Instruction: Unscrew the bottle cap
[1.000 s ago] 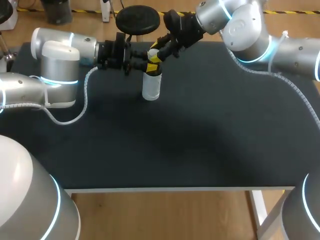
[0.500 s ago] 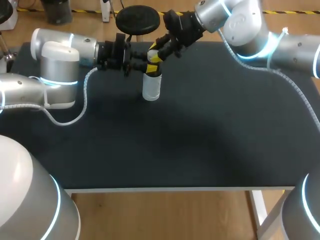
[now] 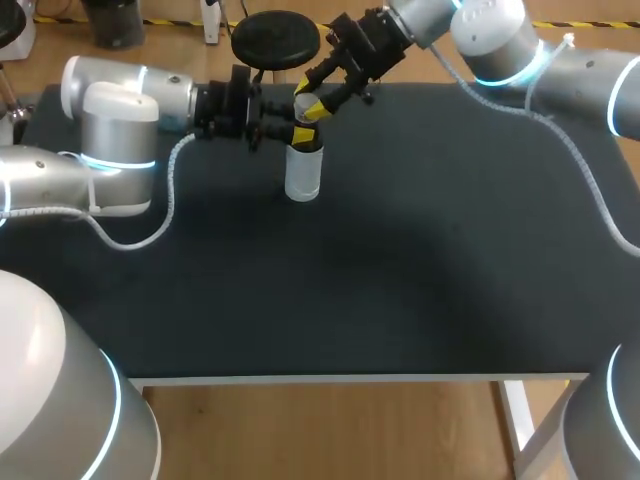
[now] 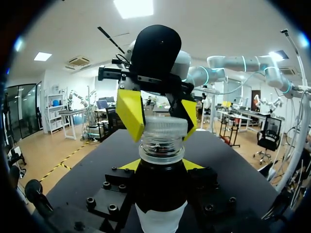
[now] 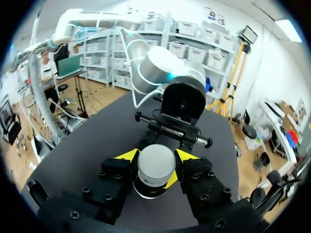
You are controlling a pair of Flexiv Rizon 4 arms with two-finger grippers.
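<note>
Head view: your bottle stands upright near the far edge of the matte black table. It is a pale cylinder. The left gripper clamps its neck from the side, and the right gripper sits at its top.

Left wrist view: the cap is translucent, ribbed and lifted above the neck's bare threads. The right gripper's yellow tips press it from two sides. Below the dark shoulder is a white label (print too small to read).

Right wrist view: the cap top is a smooth pale disc, held snug between narrowly parted tips.
</note>
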